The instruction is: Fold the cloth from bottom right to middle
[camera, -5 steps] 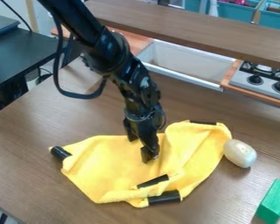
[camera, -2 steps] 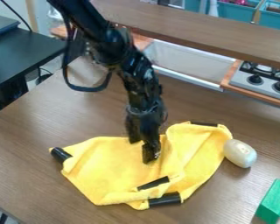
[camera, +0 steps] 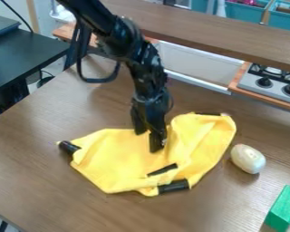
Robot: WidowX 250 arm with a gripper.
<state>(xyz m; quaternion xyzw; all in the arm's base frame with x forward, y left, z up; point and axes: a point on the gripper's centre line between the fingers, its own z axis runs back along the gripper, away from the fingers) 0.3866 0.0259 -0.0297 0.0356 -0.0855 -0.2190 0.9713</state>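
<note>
Camera view: the yellow cloth [camera: 114, 158] lay on the brown wood-grain table [camera: 38, 172], near its middle. Its fabric was soft and matte, with an irregular outline, raised creases and a rounded swell right of the gripper [camera: 147, 142]. Smooth black bands [camera: 173, 186] wrapped parts of its edge; a further dark strip [camera: 162, 170] lay slanted across its lower part. The black, hard-surfaced gripper pointed down at the cloth's upper middle. Its fingers stood partly apart; whether fabric was caught between them could not be told. A glossy, pale, egg-shaped object [camera: 248, 159] rested just right of the cloth. A straight-edged green block [camera: 283, 209] lay at lower right. The grey stove [camera: 250, 83], with round dark knobs, stood at upper right.
</note>
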